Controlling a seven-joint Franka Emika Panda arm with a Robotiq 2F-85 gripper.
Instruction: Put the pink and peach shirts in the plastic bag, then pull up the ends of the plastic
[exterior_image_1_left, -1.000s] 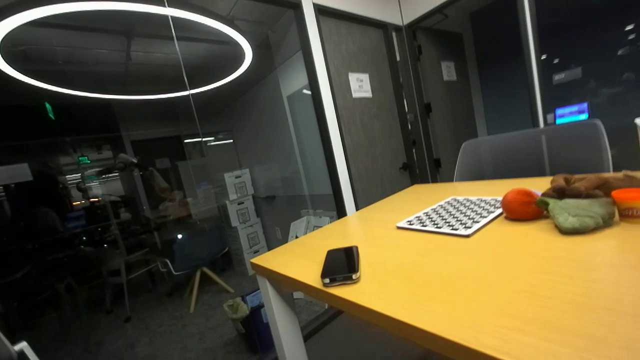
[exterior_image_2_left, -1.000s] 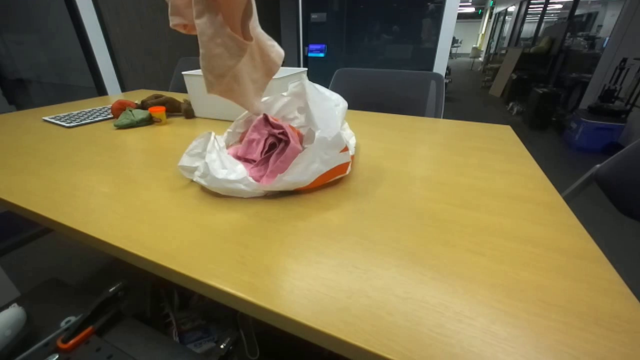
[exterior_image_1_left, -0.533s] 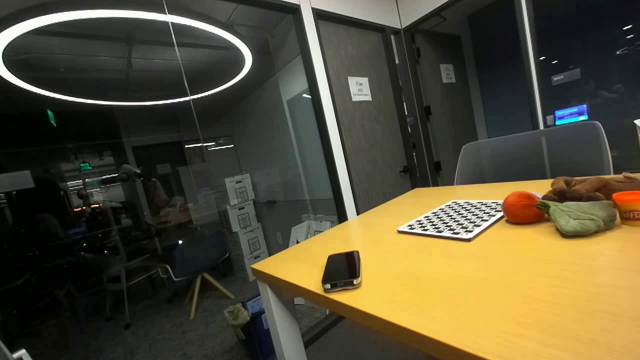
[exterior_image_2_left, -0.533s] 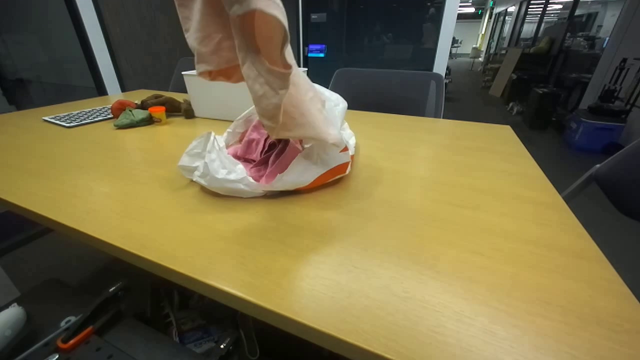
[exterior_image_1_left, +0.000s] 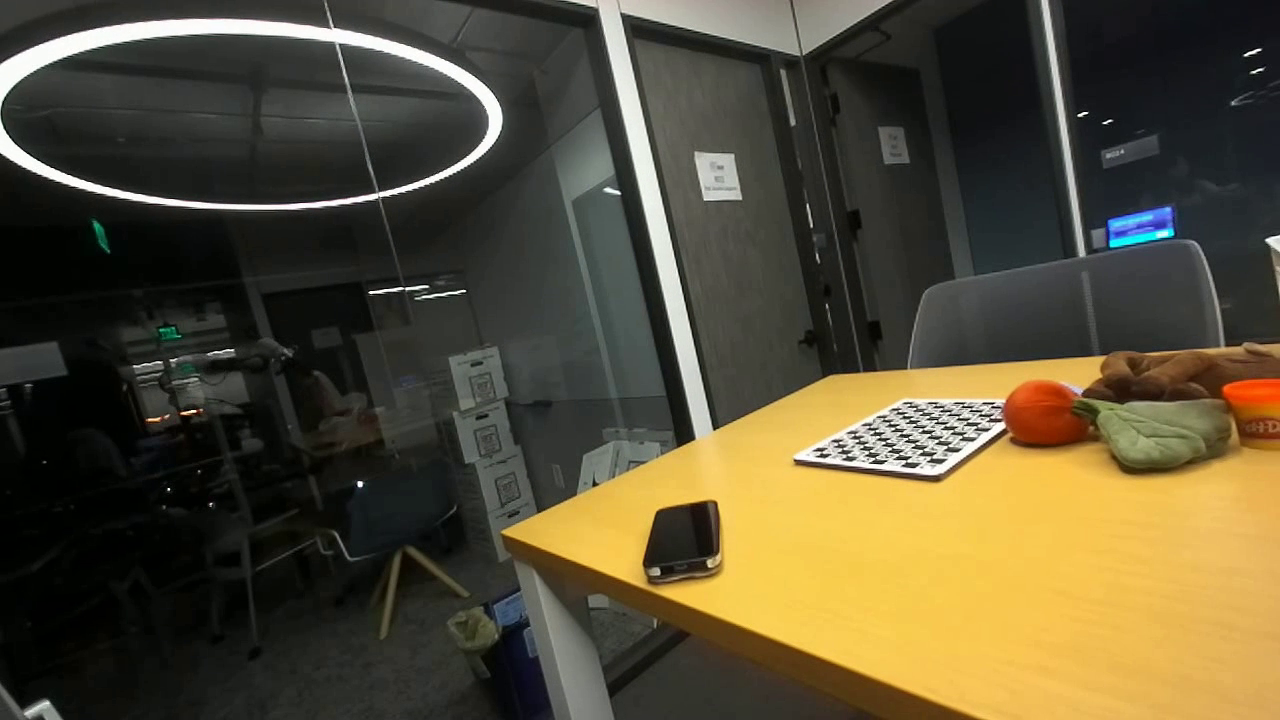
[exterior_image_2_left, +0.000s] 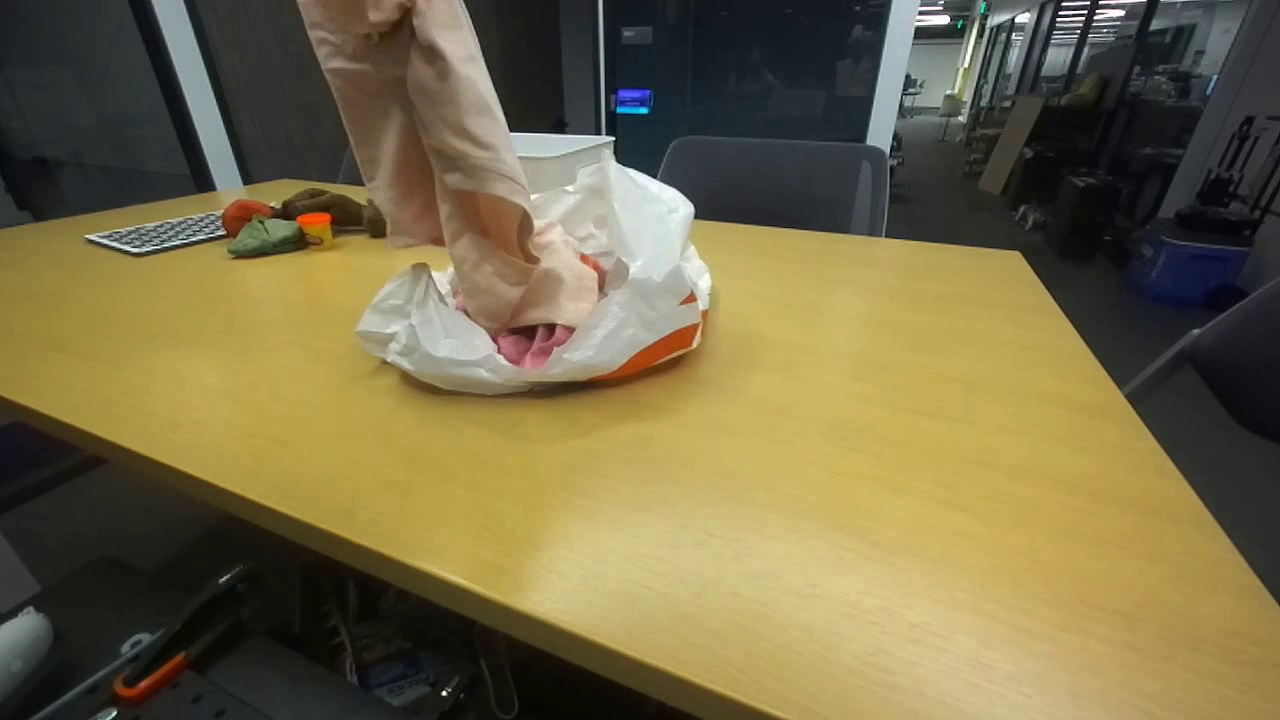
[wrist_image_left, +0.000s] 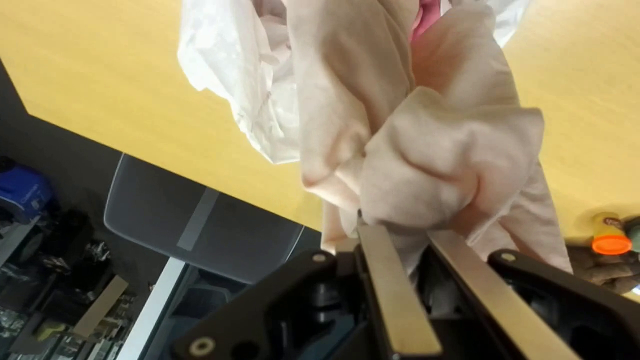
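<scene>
The peach shirt (exterior_image_2_left: 450, 150) hangs down into the mouth of the white plastic bag (exterior_image_2_left: 645, 325), and its lower end covers most of the pink shirt (exterior_image_2_left: 533, 346). The bag sits open on the table, with orange print on its side. In the wrist view my gripper (wrist_image_left: 407, 235) is shut on the bunched peach shirt (wrist_image_left: 425, 165), with cloth between the fingers. A bit of pink shirt (wrist_image_left: 427, 19) and the bag (wrist_image_left: 220, 55) show beyond it. The gripper is out of frame in both exterior views.
A white bin (exterior_image_2_left: 565, 150) stands behind the bag. Left of it lie a brown plush (exterior_image_2_left: 335, 207), an orange-lidded tub (exterior_image_2_left: 315, 230), a green toy (exterior_image_2_left: 267, 236), a red-orange toy (exterior_image_2_left: 246, 214) and a checkered board (exterior_image_2_left: 160, 233). A phone (exterior_image_1_left: 684, 541) lies near a table edge.
The peach shirt swung right over the bag, then back left. Its lower end has come down into the bag and now covers most of the pink shirt.
</scene>
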